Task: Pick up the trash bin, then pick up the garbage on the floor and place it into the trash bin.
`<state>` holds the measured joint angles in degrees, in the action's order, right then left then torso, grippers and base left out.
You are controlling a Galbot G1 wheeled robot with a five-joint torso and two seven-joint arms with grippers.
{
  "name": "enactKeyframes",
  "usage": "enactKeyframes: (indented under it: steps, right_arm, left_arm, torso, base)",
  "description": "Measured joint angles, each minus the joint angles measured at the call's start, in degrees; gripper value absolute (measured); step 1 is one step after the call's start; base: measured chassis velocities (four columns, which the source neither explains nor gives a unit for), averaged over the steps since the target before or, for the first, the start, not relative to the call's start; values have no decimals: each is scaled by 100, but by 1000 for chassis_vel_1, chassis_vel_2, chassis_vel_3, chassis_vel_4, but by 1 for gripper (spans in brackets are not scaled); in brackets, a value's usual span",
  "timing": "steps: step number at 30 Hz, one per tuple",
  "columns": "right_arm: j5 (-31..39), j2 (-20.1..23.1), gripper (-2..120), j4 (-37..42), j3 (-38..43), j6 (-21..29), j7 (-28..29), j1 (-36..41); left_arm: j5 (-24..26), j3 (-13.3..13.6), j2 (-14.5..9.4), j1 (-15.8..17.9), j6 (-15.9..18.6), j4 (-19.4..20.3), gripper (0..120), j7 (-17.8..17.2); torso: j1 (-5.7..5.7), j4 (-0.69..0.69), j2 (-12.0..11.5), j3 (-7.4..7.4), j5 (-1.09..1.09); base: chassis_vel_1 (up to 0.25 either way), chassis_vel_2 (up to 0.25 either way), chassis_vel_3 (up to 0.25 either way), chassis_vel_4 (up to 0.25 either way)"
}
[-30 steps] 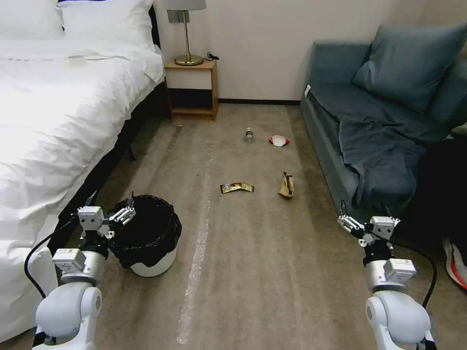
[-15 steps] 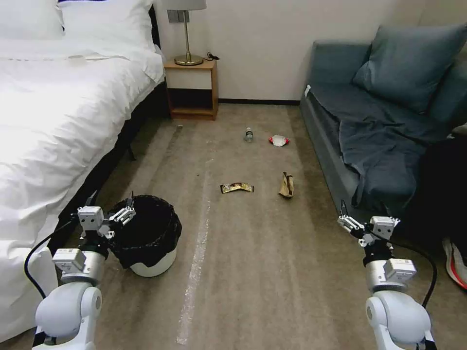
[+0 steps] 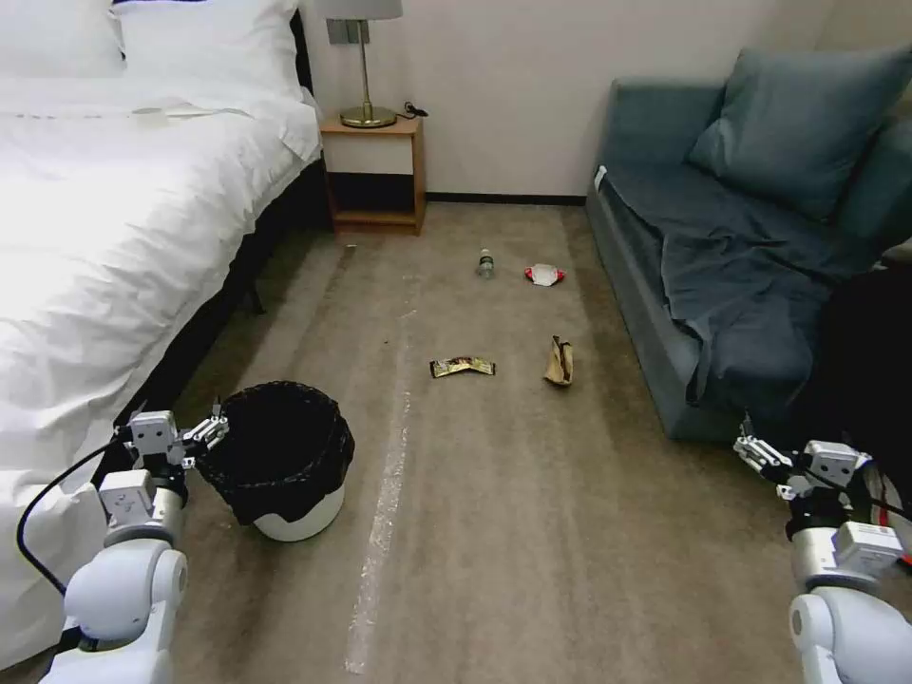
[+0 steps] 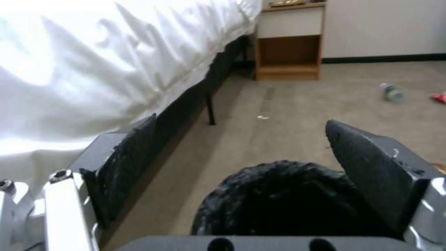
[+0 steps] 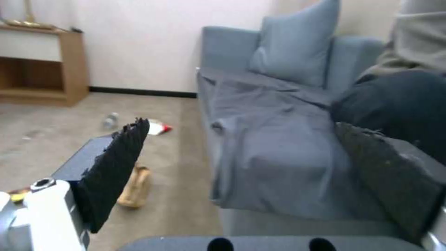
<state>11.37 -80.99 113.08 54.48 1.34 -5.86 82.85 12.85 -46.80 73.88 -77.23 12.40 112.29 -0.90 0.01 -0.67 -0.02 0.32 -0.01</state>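
The trash bin [image 3: 290, 470], white with a black bag liner, stands on the carpet near the bed. My left gripper [image 3: 180, 425] is open at the bin's left rim. In the left wrist view the liner [image 4: 288, 198] sits low between the spread fingers [image 4: 132, 164]. My right gripper [image 3: 787, 454] is open and empty, low at the right by the sofa's corner. The garbage lies farther off on the floor: a clear bottle [image 3: 485, 263], a red-and-white wrapper [image 3: 544, 275], a gold-brown wrapper [image 3: 463, 366] and a tan paper bag [image 3: 560, 361].
A white bed [image 3: 95, 237] runs along the left, and a wooden nightstand [image 3: 373, 171] with a lamp stands at the back wall. A blue-grey sofa [image 3: 741, 256] lines the right. A person's dark leg and shoe [image 3: 888, 494] are at the right edge. Open carpet lies between.
Both arms have dropped and swung outward. The left gripper moved from over the bin's rim to its left side, and the right gripper went down and to the right. The bin stayed put.
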Motion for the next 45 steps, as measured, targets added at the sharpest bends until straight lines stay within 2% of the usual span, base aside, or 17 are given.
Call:
enactKeyframes:
  steps: [6, 9, 10, 15, 18, 20, 21, 22, 23, 24, 25, 26, 27, 28, 30, 37, 45]
  right_arm:
    - [161, 37, 100, 87, -305, 78, -53, 50]
    - [204, 62, 100, 117, -470, 94, -95, 72]
    - [211, 80, 100, 123, -573, 94, -144, 79]
    - [84, 58, 100, 123, -736, 66, -182, 54]
    - [-93, 11, 100, 123, -800, 13, -109, 24]
    - [-105, 8, 100, 123, -802, 9, -106, 22]
    - [-137, -1, 100, 125, -804, -1, -88, 18]
    - [-137, -1, 100, 125, -804, -1, -88, 18]
    - [-163, -19, 100, 144, -809, -14, -54, 11]
    - [-178, -32, 100, 150, -810, -31, -32, 9]
    - [-178, -32, 100, 150, -810, -31, -32, 9]
    - [-203, -48, 100, 151, -813, -50, -20, 14]
    - [-203, -48, 100, 151, -813, -50, -20, 14]
    - [-236, -69, 100, 154, -820, -87, -11, 26]
    - [-288, -107, 100, 160, -830, -134, -3, 49]
    - [-394, -204, 100, 197, -884, -209, 6, 96]
    - [-452, -269, 100, 197, -925, -227, 22, 103]
  left_arm:
    - [53, 29, -119, 11, 57, 111, 98, 342]
    - [185, 56, -255, 24, 100, 135, 98, 518]
    - [307, 74, -380, 51, 99, 131, 98, 601]
    - [659, 62, -583, 41, 35, 144, 98, 618]
    - [806, 14, -563, -199, 233, 296, 98, 159]
    - [807, 14, -556, -215, 262, 303, 98, 99]
    - [847, 16, -516, -281, 430, 322, 98, -270]
    - [847, 16, -516, -281, 430, 322, 98, -270]
    - [951, 31, -456, -307, 607, 307, 98, -748]
    - [1053, 40, -427, -304, 697, 270, 98, -1037]
    - [1053, 40, -427, -304, 697, 270, 98, -1037]
    - [1204, 58, -401, -277, 797, 215, 98, -1332]
    - [1204, 58, -401, -277, 797, 215, 98, -1332]
    - [1404, 84, -373, -205, 897, 126, 98, -1635]
    - [1642, 129, -335, -59, 1008, -17, 98, -1915]
    - [2401, 241, -256, 359, 1389, -351, 98, -2363]
    - [3029, 259, -225, 530, 1707, -620, 98, -2602]
  torso:
    - [0, -2, 0, 0, 0]
    - [0, -1, 0, 0, 0]
    - [0, -1, 0, 0, 0]
    - [0, -3, 0, 0, 0]
    - [0, -1, 0, 0, 0]
    - [0, -1, 0, 0, 0]
    - [0, -1, 0, 0, 0]
    - [0, -1, 0, 0, 0]
    - [0, -1, 0, 0, 0]
    - [0, -1, 0, 0, 0]
    - [0, -1, 0, 0, 0]
    - [0, -1, 0, 0, 0]
    - [0, -1, 0, 0, 0]
    - [0, -1, 0, 0, 0]
    - [0, -2, 0, 0, 0]
    - [0, -3, 0, 0, 0]
    - [0, -2, 0, 0, 0]
  base:
    - [0, 0, 0, 0]
    - [0, 0, 0, 0]
    - [0, 0, 0, 0]
    - [0, 0, 0, 0]
    - [0, 0, 0, 0]
    - [0, 0, 0, 0]
    - [0, 0, 0, 0]
    - [0, 0, 0, 0]
    - [0, 0, 0, 0]
    - [0, 0, 0, 0]
    - [0, 0, 0, 0]
    - [0, 0, 0, 0]
    - [0, 0, 0, 0]
    - [0, 0, 0, 0]
    - [0, 0, 0, 0]
    - [0, 0, 0, 0]
    - [0, 0, 0, 0]
